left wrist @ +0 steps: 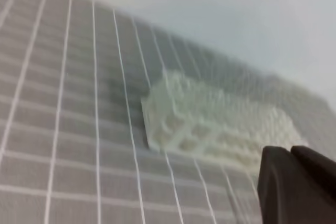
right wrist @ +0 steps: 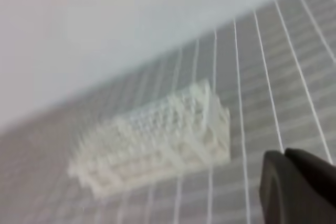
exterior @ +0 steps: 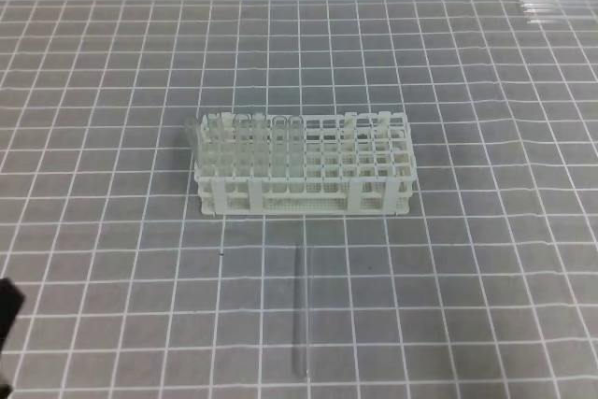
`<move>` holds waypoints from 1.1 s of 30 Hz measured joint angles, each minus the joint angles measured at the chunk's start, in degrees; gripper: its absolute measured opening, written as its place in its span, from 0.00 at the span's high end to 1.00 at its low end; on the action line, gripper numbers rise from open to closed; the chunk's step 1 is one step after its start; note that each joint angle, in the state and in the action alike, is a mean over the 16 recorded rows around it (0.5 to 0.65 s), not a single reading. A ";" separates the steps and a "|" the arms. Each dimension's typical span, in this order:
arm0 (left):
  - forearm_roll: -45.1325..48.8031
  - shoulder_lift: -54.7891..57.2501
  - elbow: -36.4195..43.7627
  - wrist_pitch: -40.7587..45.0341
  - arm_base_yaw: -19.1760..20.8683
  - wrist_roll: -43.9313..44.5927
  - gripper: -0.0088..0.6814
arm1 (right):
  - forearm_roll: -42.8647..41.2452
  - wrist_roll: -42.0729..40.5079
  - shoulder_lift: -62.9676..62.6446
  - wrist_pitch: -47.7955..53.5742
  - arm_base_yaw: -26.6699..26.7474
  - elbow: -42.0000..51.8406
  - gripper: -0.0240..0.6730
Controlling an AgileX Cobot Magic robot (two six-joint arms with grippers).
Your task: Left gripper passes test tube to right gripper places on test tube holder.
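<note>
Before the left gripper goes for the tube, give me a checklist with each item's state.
1. Tube lying free on the mat in front of the rack, apart from it: ok.
2. Left gripper empty: ok.
3. Left gripper open for the pick: not ok, shut.
4. Right gripper empty for the handover: ok, shut too.
5. Free holes in the rack: ok, right half looks empty.
6. Rack upright: ok.
</note>
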 joint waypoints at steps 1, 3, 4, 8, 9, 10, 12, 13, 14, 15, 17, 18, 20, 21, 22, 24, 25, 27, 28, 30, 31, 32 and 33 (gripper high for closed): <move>0.22 2.30 -1.69 1.95 0.00 0.41 0.99 | -0.75 -0.09 1.82 1.35 0.00 -1.15 0.98; 0.62 7.44 -4.91 5.78 0.00 1.25 0.99 | -2.46 -0.27 5.69 4.17 0.00 -3.48 0.98; 0.85 10.03 -6.57 7.72 0.00 1.67 0.99 | -3.42 -0.35 7.63 5.68 0.00 -4.57 0.98; 1.51 21.17 -13.74 15.92 0.01 3.75 0.99 | -7.34 -0.71 14.71 11.70 0.00 -8.51 0.98; 1.71 23.71 -15.37 17.69 0.01 4.23 0.99 | -8.22 -0.82 16.21 13.08 0.00 -9.34 0.98; 1.86 25.93 -16.79 19.18 -0.01 4.68 0.99 | -9.03 -0.93 17.56 14.38 0.00 -10.10 0.98; 2.09 30.11 -19.40 21.55 -0.31 5.54 0.99 | -10.45 -1.23 19.81 16.68 0.00 -11.37 0.98; 2.19 32.29 -20.66 22.52 -0.65 5.90 0.99 | -11.07 -1.36 20.72 17.67 0.00 -11.90 0.98; 2.21 34.12 -21.68 23.15 -1.00 6.22 0.99 | -11.63 -1.47 21.50 18.53 0.00 -12.35 0.98; 2.29 36.13 -22.76 23.82 -1.45 6.53 0.99 | -12.13 -1.57 22.20 19.30 0.00 -12.75 0.98; 2.39 39.55 -24.22 23.85 -2.89 6.29 0.99 | -12.90 -1.77 23.19 20.34 0.00 -13.31 0.98; 2.47 41.19 -24.79 23.62 -3.77 6.08 0.99 | -13.18 -1.87 23.55 20.69 0.00 -13.51 0.98; 2.57 44.54 -25.88 22.94 -5.89 5.53 0.99 | -13.53 -2.06 23.97 21.06 0.00 -13.75 0.98; 2.66 46.22 -26.23 22.27 -7.17 5.09 0.99 | -13.64 -2.15 24.07 21.11 0.00 -13.80 0.98; 2.75 48.02 -26.65 21.49 -8.79 4.49 0.99 | -13.72 -2.25 24.12 21.10 0.00 -13.83 0.98; 3.08 51.68 -27.55 19.88 -12.36 2.90 0.99 | -13.80 -2.43 24.14 21.02 0.00 -13.84 0.98; 3.35 53.59 -28.14 19.16 -14.33 1.91 0.99 | -13.82 -2.51 24.14 20.97 0.00 -13.84 0.98; 4.02 57.35 -29.35 17.72 -18.32 -0.13 0.99 | -13.81 -2.61 24.14 20.88 0.00 -13.84 0.98; 4.49 59.12 -30.02 17.21 -20.19 -1.21 0.99 | -13.79 -2.61 24.14 20.84 0.00 -13.84 0.98; 6.30 62.89 -32.23 16.90 -24.25 -4.18 0.99 | -13.71 -2.61 24.14 20.74 0.00 -13.84 0.98; 7.59 64.78 -33.69 17.12 -26.36 -6.00 0.99 | -13.65 -2.61 24.14 20.72 0.00 -13.84 0.98; 8.97 66.61 -35.25 17.51 -28.39 -7.86 0.99 | -13.59 -2.61 24.14 20.70 0.00 -13.84 0.98; 10.48 68.30 -36.93 18.19 -30.16 -9.69 0.99 | -13.51 -2.61 24.14 20.68 0.00 -13.84 0.98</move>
